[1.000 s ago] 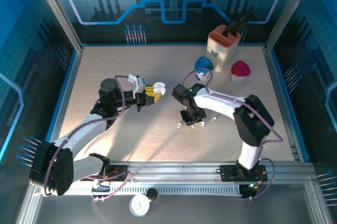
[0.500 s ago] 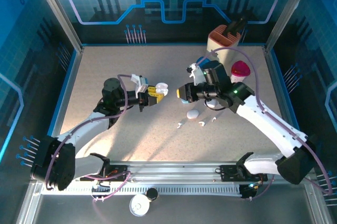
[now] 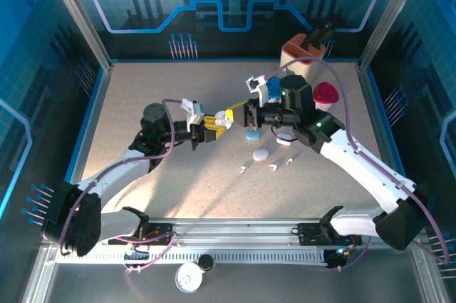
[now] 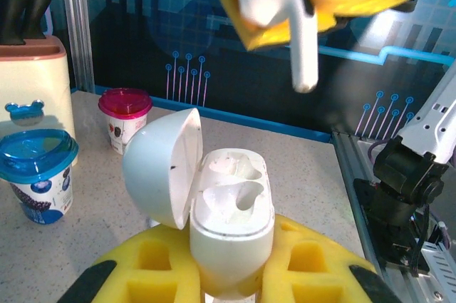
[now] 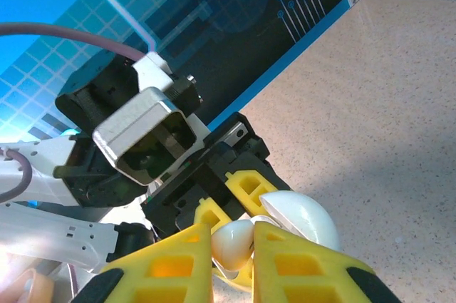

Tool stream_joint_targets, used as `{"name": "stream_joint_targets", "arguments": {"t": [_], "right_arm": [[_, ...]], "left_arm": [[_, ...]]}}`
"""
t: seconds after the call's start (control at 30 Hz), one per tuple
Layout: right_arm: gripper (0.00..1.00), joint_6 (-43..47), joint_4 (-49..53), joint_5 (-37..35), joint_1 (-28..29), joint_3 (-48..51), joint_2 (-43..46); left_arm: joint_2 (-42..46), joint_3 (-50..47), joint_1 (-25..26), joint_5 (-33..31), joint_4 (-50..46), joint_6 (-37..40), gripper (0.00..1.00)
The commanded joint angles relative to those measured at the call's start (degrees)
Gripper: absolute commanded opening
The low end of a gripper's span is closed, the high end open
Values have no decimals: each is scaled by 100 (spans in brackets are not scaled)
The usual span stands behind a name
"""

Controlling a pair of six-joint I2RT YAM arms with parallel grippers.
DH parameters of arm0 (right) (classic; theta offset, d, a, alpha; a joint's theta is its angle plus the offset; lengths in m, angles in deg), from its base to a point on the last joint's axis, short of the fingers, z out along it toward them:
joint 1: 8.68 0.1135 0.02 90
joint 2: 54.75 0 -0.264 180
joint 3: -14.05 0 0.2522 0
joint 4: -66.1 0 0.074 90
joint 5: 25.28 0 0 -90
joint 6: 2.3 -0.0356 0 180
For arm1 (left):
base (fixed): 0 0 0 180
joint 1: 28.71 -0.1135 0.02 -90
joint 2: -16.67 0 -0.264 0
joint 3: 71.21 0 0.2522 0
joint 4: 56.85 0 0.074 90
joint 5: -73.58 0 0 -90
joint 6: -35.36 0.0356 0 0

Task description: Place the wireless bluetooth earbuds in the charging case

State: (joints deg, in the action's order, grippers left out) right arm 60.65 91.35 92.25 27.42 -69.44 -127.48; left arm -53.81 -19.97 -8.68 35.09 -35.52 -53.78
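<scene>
Nearest us, loose earbuds (image 3: pixel 272 167) lie mid-frame on the surface (image 3: pixel 157 89), beside a white pebble-shaped case (image 3: pixel 261 154). Just above them, the left gripper (image 3: pixel 208 130) is clamped on the open charging case (image 4: pixel 231 217). The right gripper (image 3: pixel 236 113) pinches a white earbud (image 4: pixel 303 46), stem down, over the wells. Farthest back: a red-lidded cup (image 3: pixel 325 95) and a knife block (image 3: pixel 303 52).

Earbud (image 4: pixel 303 43) in right tool (image 5: pixel 231 244) just above case (image 4: pixel 232 221) in left tool (image 4: pixel 231 281), seemingly apart.
</scene>
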Motion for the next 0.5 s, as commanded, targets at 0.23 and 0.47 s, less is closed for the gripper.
{"name": "stream_joint_targets", "arguments": {"t": [0.23, 0.47], "right_arm": [[15, 156, -252, 148, 137, -126, -235], [14, 330, -101, 26, 139, -27, -277]], "left_arm": [[-46, 224, 89, 228, 170, -93, 3], [-19, 243, 94, 228, 178, -126, 3]]}}
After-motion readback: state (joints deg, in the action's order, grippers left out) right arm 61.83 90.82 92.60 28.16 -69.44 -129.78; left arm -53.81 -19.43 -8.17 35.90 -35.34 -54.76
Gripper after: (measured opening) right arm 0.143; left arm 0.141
